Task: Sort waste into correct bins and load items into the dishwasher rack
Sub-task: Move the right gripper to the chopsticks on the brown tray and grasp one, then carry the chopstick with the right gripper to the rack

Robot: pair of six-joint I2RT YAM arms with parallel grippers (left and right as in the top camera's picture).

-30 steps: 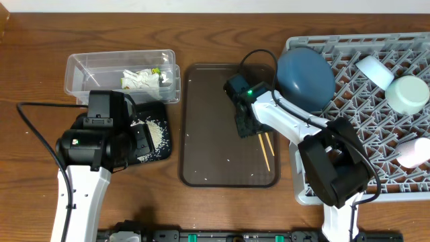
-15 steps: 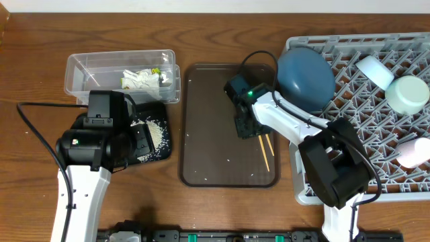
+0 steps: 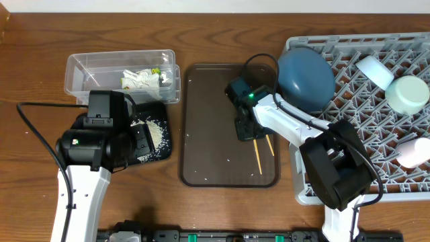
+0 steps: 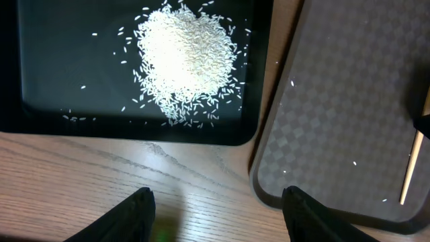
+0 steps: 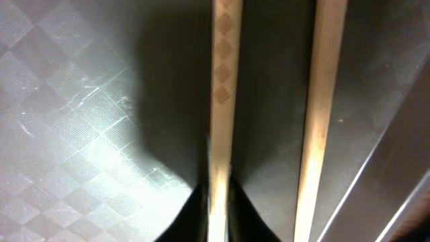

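Observation:
My right gripper [image 3: 245, 129] is low over the brown serving tray [image 3: 208, 121] and shut on one wooden chopstick [image 3: 257, 158]. In the right wrist view the fingertips [image 5: 218, 202] pinch that chopstick [image 5: 222, 101]. The second chopstick [image 5: 322, 101] lies free beside it on the right and also shows overhead [image 3: 270, 144]. My left gripper [image 4: 218, 215] is open and empty over bare wood, just in front of the black tray [image 4: 67, 67] that holds the rice [image 4: 185, 60]. The clear tub [image 3: 87, 74] holds tissue and the wrapper [image 3: 142, 81].
The grey rack [image 3: 363, 107] at the right holds the dark-blue dish [image 3: 306, 77], the white-blue bowl [image 3: 374, 70], the mint bowl [image 3: 410, 94] and the pinkish cup [image 3: 413, 153]. A few loose grains dot the brown tray [image 4: 336, 134].
The gripped chopstick has swung a little to the left, away from the other one, and the right gripper has shifted slightly. The left arm has not moved.

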